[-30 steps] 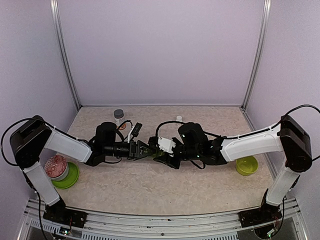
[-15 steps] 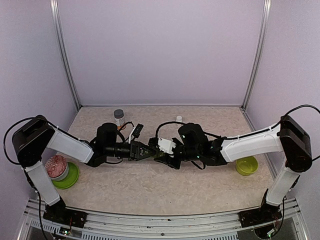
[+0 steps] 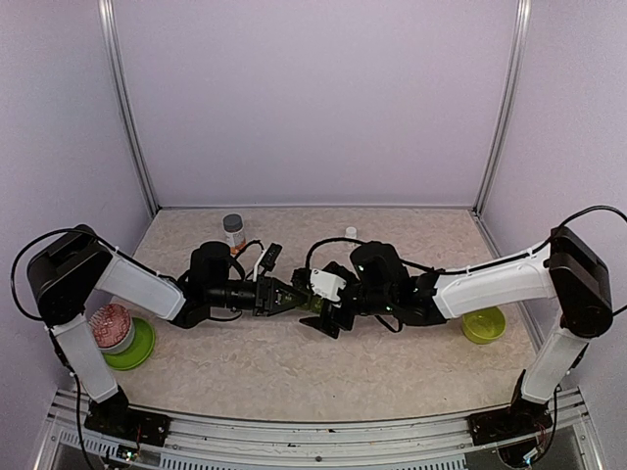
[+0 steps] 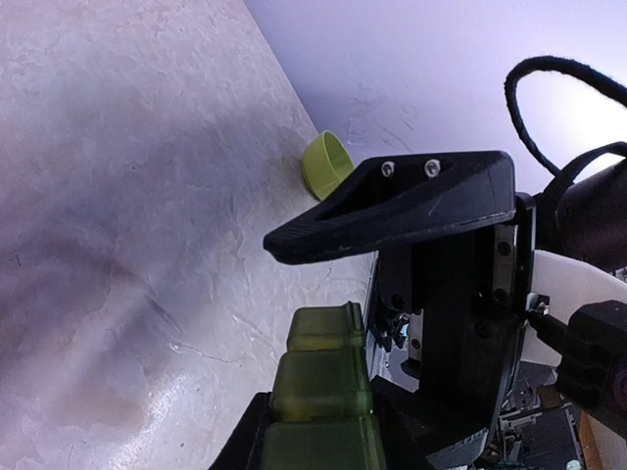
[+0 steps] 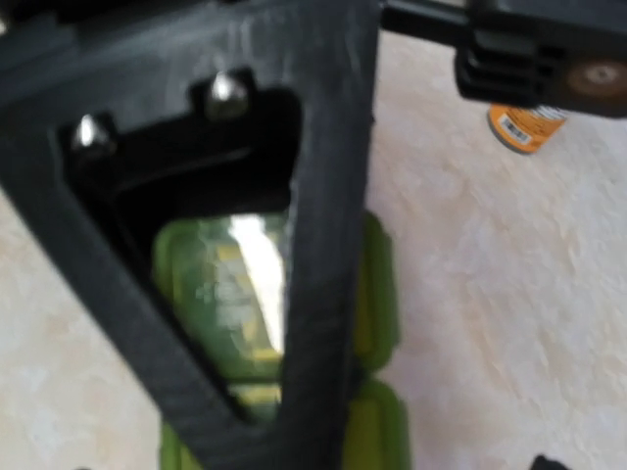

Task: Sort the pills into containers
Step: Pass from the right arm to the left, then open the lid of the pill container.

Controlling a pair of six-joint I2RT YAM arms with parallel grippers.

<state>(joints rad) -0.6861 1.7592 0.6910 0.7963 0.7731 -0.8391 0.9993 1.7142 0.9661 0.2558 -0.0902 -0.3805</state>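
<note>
The containers, an olive-green strip of joined lidded compartments, stick out from between the jaws of my left gripper, which is shut on one end of the strip. In the top view the strip hangs just above the table's middle. My right gripper faces it from the right with its jaws spread wide; its black fingers stand clear of the strip's free end. In the right wrist view one finger crosses in front of the green lids. Reddish pills fill a clear tub at the left.
The tub sits in a lime-green bowl near the left arm's base. A second lime bowl lies at the right. A grey-capped bottle and a small white cap stand near the back wall. The bottle is orange near its base.
My left gripper has closed on the strip. My right gripper, earlier closed on the strip's other end, has let go and spread its jaws.
</note>
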